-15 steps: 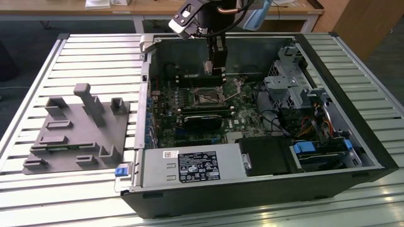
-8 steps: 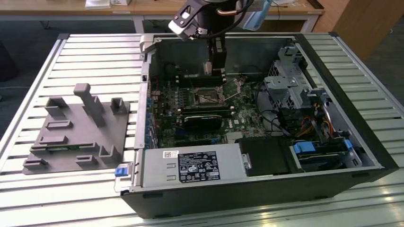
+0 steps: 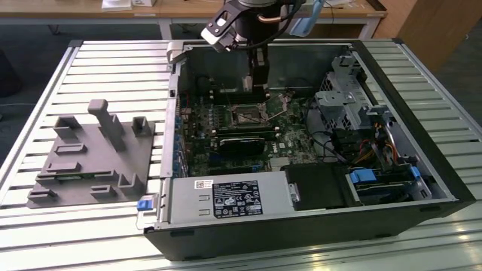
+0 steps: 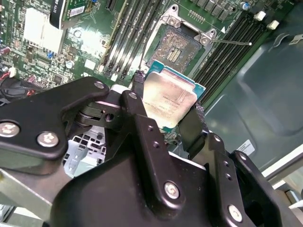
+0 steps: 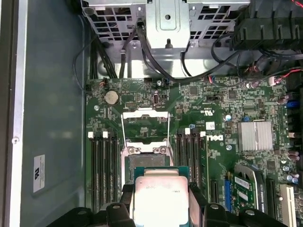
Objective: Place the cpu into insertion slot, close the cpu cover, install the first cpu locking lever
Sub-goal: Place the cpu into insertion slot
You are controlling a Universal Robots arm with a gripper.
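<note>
One cpu [image 4: 171, 97] is gripped above the open insertion slot [image 4: 174, 46].
Its dull silver top, stained in the middle, and its thin green edge are seen in both wrist views. It is clamped at two opposite sides by the black fingers [image 4: 193, 126] of the gripper [image 4: 166, 108] and is kept apart from the slot. The cpu cover [image 5: 138, 124] is swung open beside the slot. Part of the cpu is hidden behind the gripper body.

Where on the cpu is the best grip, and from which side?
By two opposite edges, coming from above its metal top. The cpu is a thin flat square, and the end effector pinches it that way, leaving the underside free toward the insertion slot.
</note>
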